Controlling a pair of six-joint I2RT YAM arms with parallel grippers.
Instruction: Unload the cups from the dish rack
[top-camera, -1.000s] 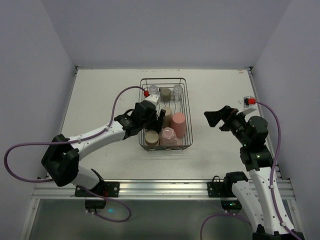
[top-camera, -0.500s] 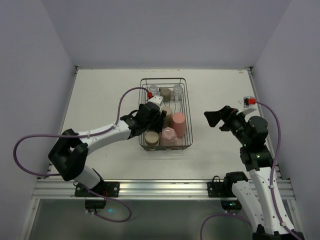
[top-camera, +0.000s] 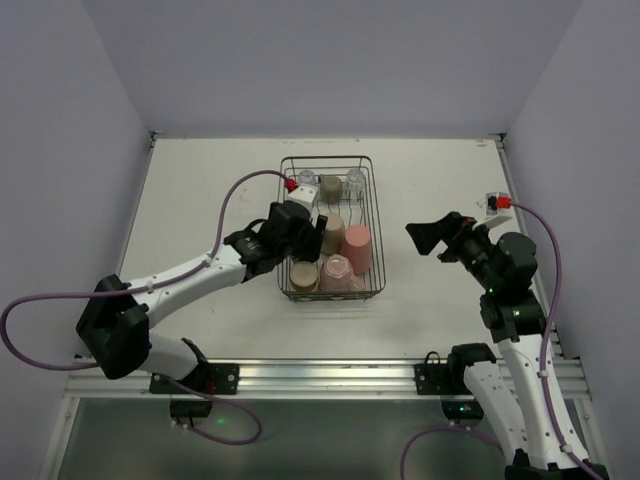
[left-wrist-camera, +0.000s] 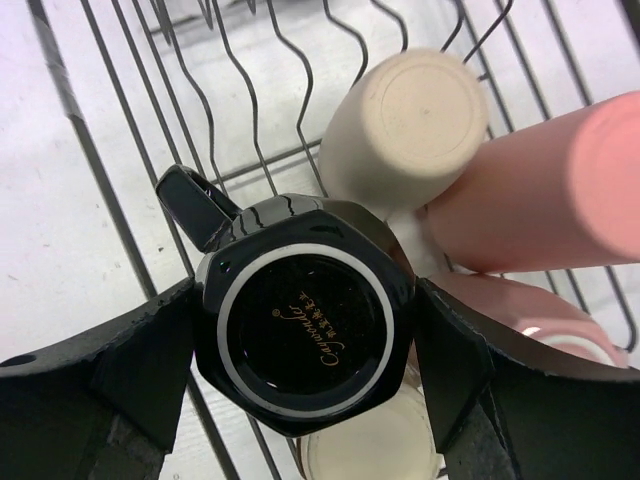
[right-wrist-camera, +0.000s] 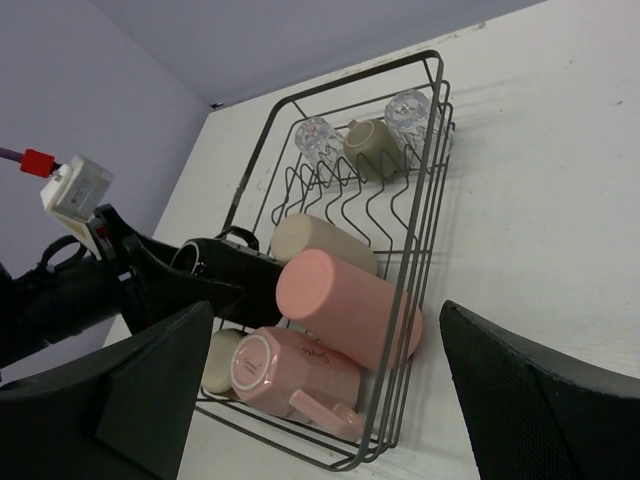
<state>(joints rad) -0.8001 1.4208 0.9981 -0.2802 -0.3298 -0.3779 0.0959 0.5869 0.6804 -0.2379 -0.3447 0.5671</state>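
Left gripper (left-wrist-camera: 300, 350) is clamped around the glossy black handled mug (left-wrist-camera: 303, 322), one finger on each side. The mug sits base-up inside the black wire dish rack (top-camera: 326, 158), on its left side, right next to a beige cup (left-wrist-camera: 415, 125) and a pink tumbler (left-wrist-camera: 540, 190) standing upside down. Right gripper (top-camera: 428, 240) has its jaws spread wide and hangs over bare table to the right of the rack, holding nothing.

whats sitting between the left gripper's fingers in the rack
The black mug, its base facing the camera, fills the gap between the left gripper's fingers, which touch it on both sides. The left wrist view shows this.
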